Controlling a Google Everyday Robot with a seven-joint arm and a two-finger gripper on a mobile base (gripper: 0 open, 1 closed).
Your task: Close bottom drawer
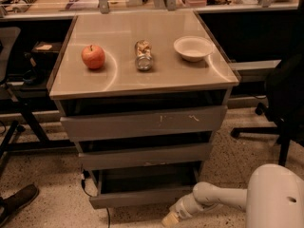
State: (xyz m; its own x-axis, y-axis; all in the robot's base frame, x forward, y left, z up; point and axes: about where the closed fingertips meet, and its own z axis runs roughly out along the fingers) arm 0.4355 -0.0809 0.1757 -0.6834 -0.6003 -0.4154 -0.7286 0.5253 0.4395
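The bottom drawer (pixel 137 196) is the narrowest of three grey drawers in the cabinet. It stands pulled out, its plain front panel low near the floor and its tray dark inside. My gripper (pixel 170 219) is at the end of the white arm, low at the bottom edge of the view, just in front of the drawer's right front corner. Above it are the mid-width drawer (pixel 145 155) and the widest drawer (pixel 142 122) with pale scratches, both also slightly out.
On the cabinet top (pixel 123 75) lie a red apple (pixel 93 56), a tipped can (pixel 142 54) and a white bowl (pixel 193 48). A black chair (pixel 285 103) stands to the right, a desk frame (pixel 19 122) to the left, and a shoe (pixel 16 203) on the floor.
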